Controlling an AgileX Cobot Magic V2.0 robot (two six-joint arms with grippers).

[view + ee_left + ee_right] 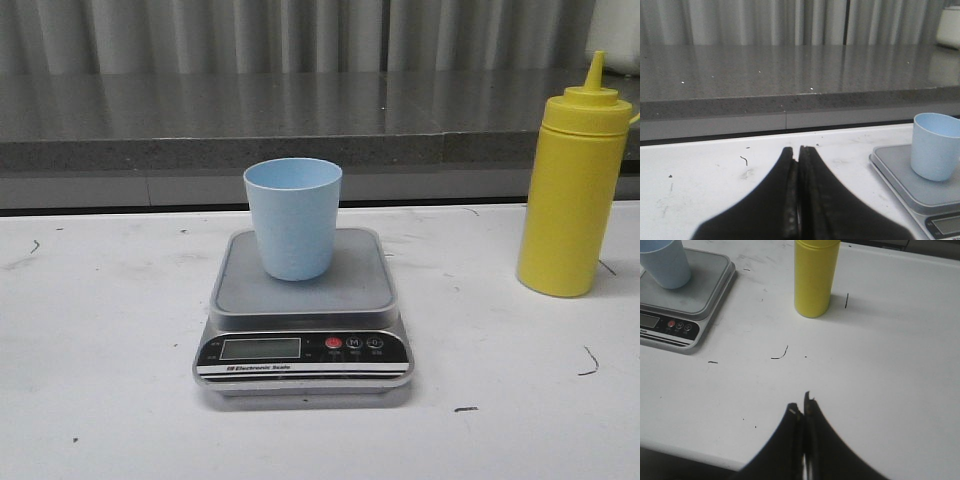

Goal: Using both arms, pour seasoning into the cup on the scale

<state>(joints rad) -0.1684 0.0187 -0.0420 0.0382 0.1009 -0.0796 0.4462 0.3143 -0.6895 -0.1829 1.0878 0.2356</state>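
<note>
I see the seasoning bottle (573, 195) standing upright on the white table (100, 380), long axis vertical, cone nozzle pointing straight up. It sits to the right of the scale (304, 318), well apart from it, near the right edge of my front view. The tethered cap is barely visible at the frame edge, and in the right wrist view the bottle's top is cut off, so only its body (815, 277) shows.

The light blue cup (293, 218) stands upright on the steel platform toward its rear, mouth open upward. The scale's display is too dim for me to read any figure; the red button (333, 343) and two dark buttons beside it are clear.

Neither arm appears in the front view. From the wrist cameras, the left end effector (799, 150) has its fingers pressed together with nothing between them, well above bare table to the left of the scale. The right end effector (802, 407) is likewise closed and empty, over open table in front of the bottle, with scattered dark marks (780, 354) between them.

Behind the table runs a grey ledge (200, 125) in front of a curtain (300, 30).
</note>
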